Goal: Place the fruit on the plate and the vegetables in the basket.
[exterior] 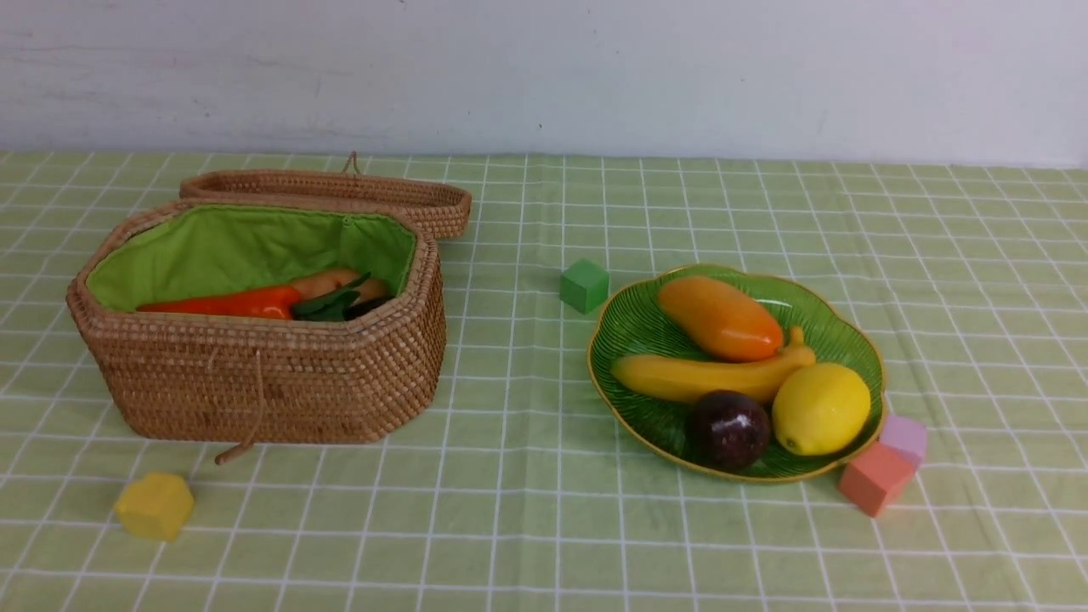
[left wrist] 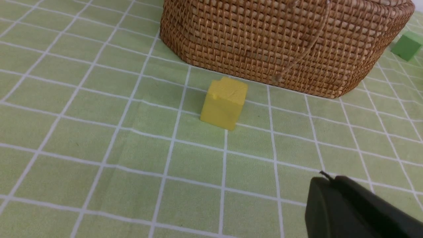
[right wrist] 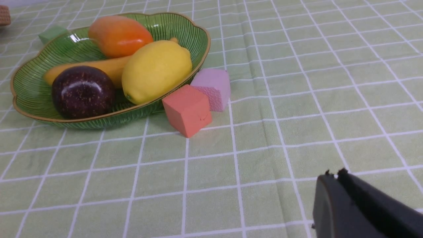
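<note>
On the left stands the brown woven wicker basket (exterior: 255, 374) with bright green cloth lining, its hinged woven lid (exterior: 331, 194) thrown back behind it on the green checked tablecloth (exterior: 527, 510). Inside lie the red-orange carrot with green leaves (exterior: 229, 303) and, just behind it, the orange-brown potato (exterior: 336, 280); a dark sliver beside the leaves is possibly the slim purple eggplant (exterior: 367, 308), though little of it shows. A small yellow block (exterior: 155, 507) sits near the basket's near left corner, apart from it. The left gripper (left wrist: 325, 185) hangs above bare cloth on the near side of that block, jaws clenched on nothing. At centre, a small green block (exterior: 585, 286) lies just off the far left rim of the shallow green glass plate with scalloped gold rim (exterior: 633, 327). The plate holds the orange-yellow oval mango (exterior: 721, 318) at the far side, the long yellow banana (exterior: 705, 376) across the middle, the dark purple mangosteen (exterior: 728, 430) at the near side, and the round yellow lemon (exterior: 821, 408) to its right. A coral block (exterior: 874, 478) and a pale pink block (exterior: 904, 439) sit against the plate's near right rim. The right gripper (right wrist: 333, 180) hangs over bare cloth on the near side of those blocks, likewise clenched and empty.
</note>
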You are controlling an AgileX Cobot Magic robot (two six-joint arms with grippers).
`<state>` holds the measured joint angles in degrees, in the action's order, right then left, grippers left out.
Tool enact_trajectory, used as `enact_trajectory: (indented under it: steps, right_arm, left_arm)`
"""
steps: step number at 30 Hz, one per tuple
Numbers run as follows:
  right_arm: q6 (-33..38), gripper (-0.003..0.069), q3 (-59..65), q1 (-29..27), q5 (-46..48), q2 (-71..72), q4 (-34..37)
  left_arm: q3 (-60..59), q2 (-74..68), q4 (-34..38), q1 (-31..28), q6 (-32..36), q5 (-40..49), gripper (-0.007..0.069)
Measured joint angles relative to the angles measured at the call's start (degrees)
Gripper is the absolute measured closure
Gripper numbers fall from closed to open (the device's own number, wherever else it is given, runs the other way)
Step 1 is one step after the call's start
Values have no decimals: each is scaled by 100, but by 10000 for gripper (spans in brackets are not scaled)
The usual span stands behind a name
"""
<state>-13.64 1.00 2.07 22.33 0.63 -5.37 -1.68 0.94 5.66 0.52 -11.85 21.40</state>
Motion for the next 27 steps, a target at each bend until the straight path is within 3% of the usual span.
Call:
enact_trajectory:
  steps: [27]
  right_arm:
    - [0,627,0,0,0,0,7]
  left_arm:
    - [0,0,-7,0,-16,0,638]
